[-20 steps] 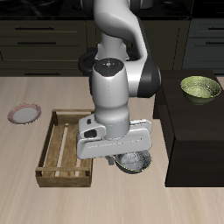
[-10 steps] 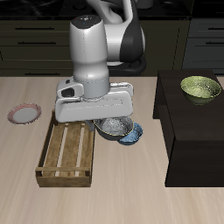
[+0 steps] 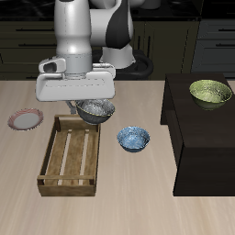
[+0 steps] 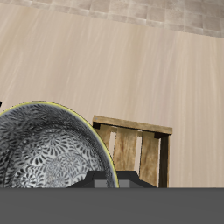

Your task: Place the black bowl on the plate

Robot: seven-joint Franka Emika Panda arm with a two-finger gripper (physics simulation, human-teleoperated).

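End effector [image 3: 95,103] pinching black bowl [image 3: 95,112], now lifted and carried from beside the blue bowl [image 3: 133,139] to above the crate's [image 3: 69,158] back edge. Plate [image 3: 26,119] still bare, next.

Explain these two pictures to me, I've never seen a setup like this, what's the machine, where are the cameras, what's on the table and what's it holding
These are simulator renders of a white robot arm at a light wooden table. One camera looks from the front and above; the other rides on the arm's wrist, looking down past its claw.

The claw holds the small round black bowl with a silvery speckled inside, lifted above the table at the back end of a slatted wooden crate. The wrist view shows that bowl up close, with the crate below.

Also on the table: a small flat pink-rimmed plate, a blue patterned bowl, and a yellow-green bowl on a dark box.
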